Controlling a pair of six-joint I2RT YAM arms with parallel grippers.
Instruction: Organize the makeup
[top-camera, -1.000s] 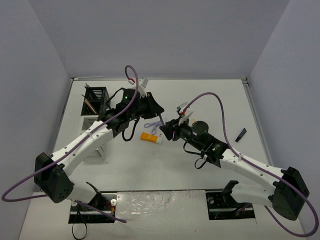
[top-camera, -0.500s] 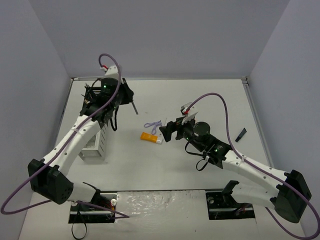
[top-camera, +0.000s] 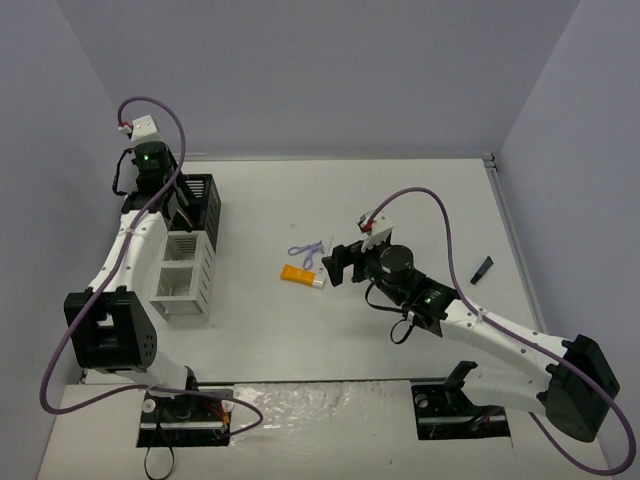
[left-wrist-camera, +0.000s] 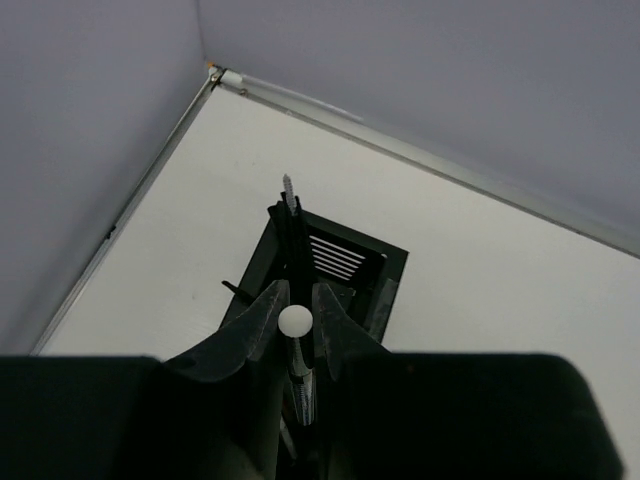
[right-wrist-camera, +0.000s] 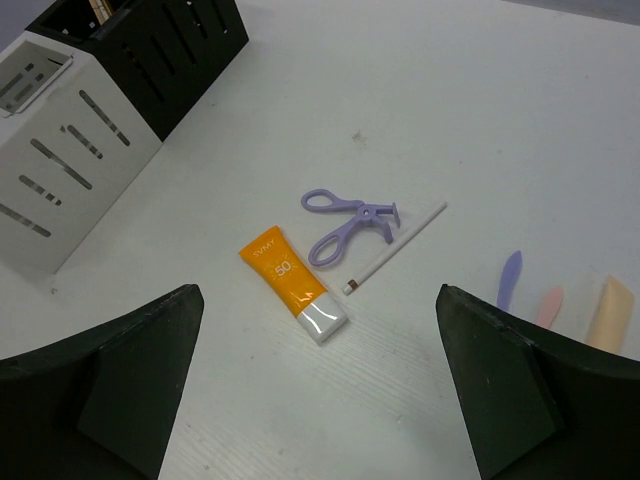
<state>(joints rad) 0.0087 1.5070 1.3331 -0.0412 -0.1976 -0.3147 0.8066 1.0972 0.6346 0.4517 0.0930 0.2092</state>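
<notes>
My left gripper (left-wrist-camera: 297, 300) is clamped on a thin grey stick with a round white end at the far end of the black-and-white compartment rack (top-camera: 190, 285). A brush wand stands bristled tip up in the rack's black compartment (left-wrist-camera: 375, 290); whether the held stick has entered I cannot tell. A tan stick (top-camera: 178, 206) stands inside that black compartment. The rest of the makeup lies flat on the white table (top-camera: 420, 190) to the right of the rack, well apart from it. Nearest the rack is the orange tube (right-wrist-camera: 280, 272), its white cap turned away from the rack. Just beyond it is the purple eyelash curler (right-wrist-camera: 345, 225), and a thin white pencil (right-wrist-camera: 395, 247) lies slanted against the curler's far side. Three small pastel strips (right-wrist-camera: 550, 305), lilac, pink and tan, lie farther from the rack than the pencil. My right gripper (right-wrist-camera: 320, 400) hangs above the table with its jaws spread wide and holding nothing, the tube just ahead of them on the rack's side. A small black piece (top-camera: 482, 269) lies farthest from the rack, near the right wall.
</notes>
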